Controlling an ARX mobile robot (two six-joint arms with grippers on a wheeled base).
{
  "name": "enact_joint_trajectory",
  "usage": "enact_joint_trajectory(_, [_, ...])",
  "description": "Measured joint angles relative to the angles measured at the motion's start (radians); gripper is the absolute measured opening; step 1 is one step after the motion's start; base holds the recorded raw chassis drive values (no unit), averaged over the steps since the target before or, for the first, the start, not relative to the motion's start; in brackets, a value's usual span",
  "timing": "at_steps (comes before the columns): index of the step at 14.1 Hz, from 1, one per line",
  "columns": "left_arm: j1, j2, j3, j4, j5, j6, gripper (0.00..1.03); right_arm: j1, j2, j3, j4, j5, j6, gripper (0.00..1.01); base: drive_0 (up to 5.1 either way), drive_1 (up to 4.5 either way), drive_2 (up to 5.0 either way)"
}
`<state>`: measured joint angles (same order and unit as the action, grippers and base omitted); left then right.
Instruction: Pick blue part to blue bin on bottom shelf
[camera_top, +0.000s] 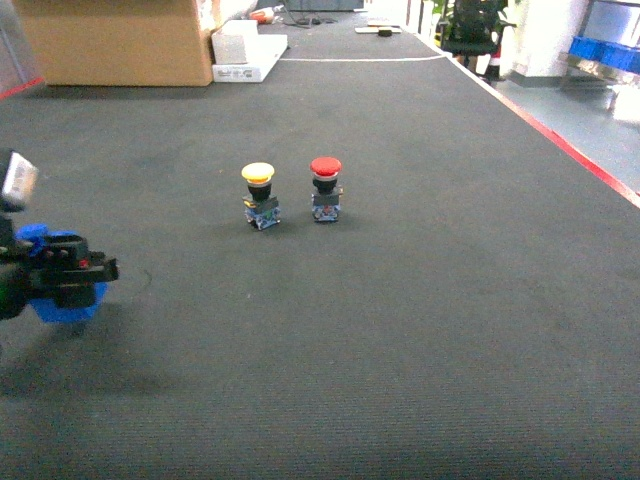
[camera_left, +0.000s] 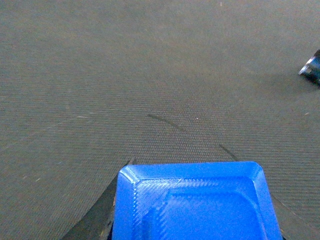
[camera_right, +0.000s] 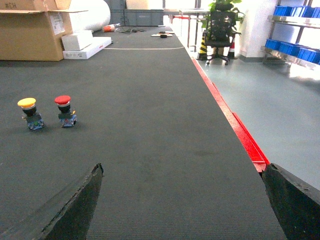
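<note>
At the far left of the head view my left gripper (camera_top: 62, 270) hangs a little above the dark mat, shut on the blue part (camera_top: 70, 305). Blue shows above and below its black fingers. In the left wrist view the blue part (camera_left: 195, 200) fills the lower middle, and a black finger (camera_left: 97, 217) edges out at its left. My right gripper (camera_right: 182, 200) stands open over bare mat, nothing between its fingers. Far right, past the mat's edge, blue bins (camera_right: 295, 50) sit on a steel rack. I cannot tell which level is the bottom shelf.
A yellow-capped button (camera_top: 259, 195) and a red-capped button (camera_top: 326, 188) stand upright side by side mid-mat. A cardboard box (camera_top: 115, 40) and white boxes (camera_top: 245, 50) sit at the back left. A red strip (camera_right: 240, 135) marks the mat's right edge.
</note>
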<state>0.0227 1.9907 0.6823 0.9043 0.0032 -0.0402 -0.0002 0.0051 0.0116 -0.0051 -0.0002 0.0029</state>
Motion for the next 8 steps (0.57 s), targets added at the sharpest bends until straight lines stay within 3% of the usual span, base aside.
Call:
enact_joint_trajectory(1, [0.0,-0.124,-0.113,0.033,-0.005,-0.034,0.44,0.0,0.0,0.0,0.0,0.0,0.0,0.98,0.0,0.0,0.0])
enact_joint_trajectory(2, [-0.011,-0.286,-0.214,-0.008,-0.006,-0.039,0.44,0.0,0.0,0.0,0.0,0.0,0.0,0.98,0.0,0.0,0.0])
enact_joint_trajectory(4, [-0.052,-0.62,-0.332,-0.203,-0.008,-0.059,0.44,0.0,0.0,0.0,0.0,0.0,0.0,0.98,0.0,0.0,0.0])
enact_joint_trajectory(8, [-0.154,-1.276,-0.395,-0.607,-0.146,-0.066,0.44,0.0,0.0,0.0,0.0,0.0,0.0,0.98,0.0,0.0,0.0])
